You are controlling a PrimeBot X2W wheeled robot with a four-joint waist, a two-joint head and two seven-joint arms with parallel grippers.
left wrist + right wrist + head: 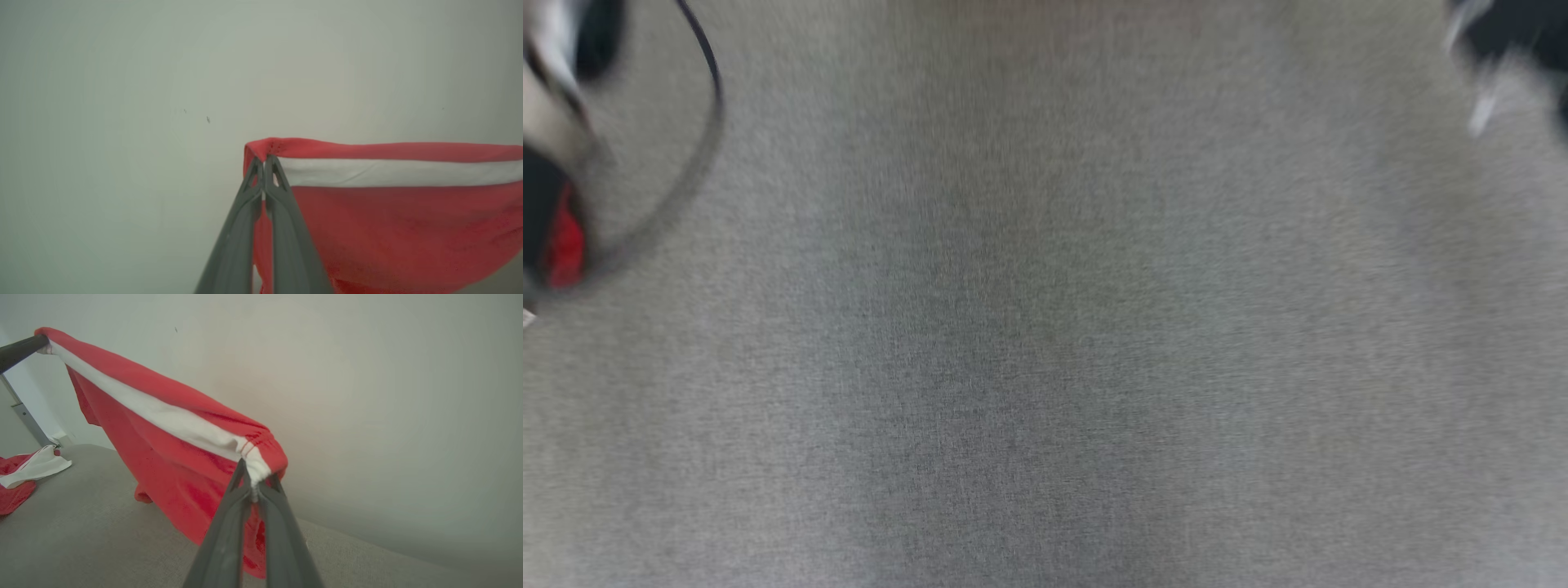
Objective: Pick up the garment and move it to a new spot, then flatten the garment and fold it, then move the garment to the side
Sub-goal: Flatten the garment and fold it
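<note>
Head view: the grey tabletop (1045, 343) is showing, blurred. Left wrist view: the left claw (264, 161), tips pressed together, is pinching one corner of the red garment (400, 216) at its white band. Right wrist view: the right claw (255, 479) is pinching the other corner, and the red garment is hanging stretched between them over the grey tabletop. Both are gripping only hem, so pulling tauter is likely to slip a corner free.

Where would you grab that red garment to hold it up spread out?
Probably the two end corners of its white-banded edge, each gripper coming in at its own side's corner. The left gripper and right gripper are shut there on the red garment, and that edge runs nearly straight between them with the cloth hanging below.
</note>
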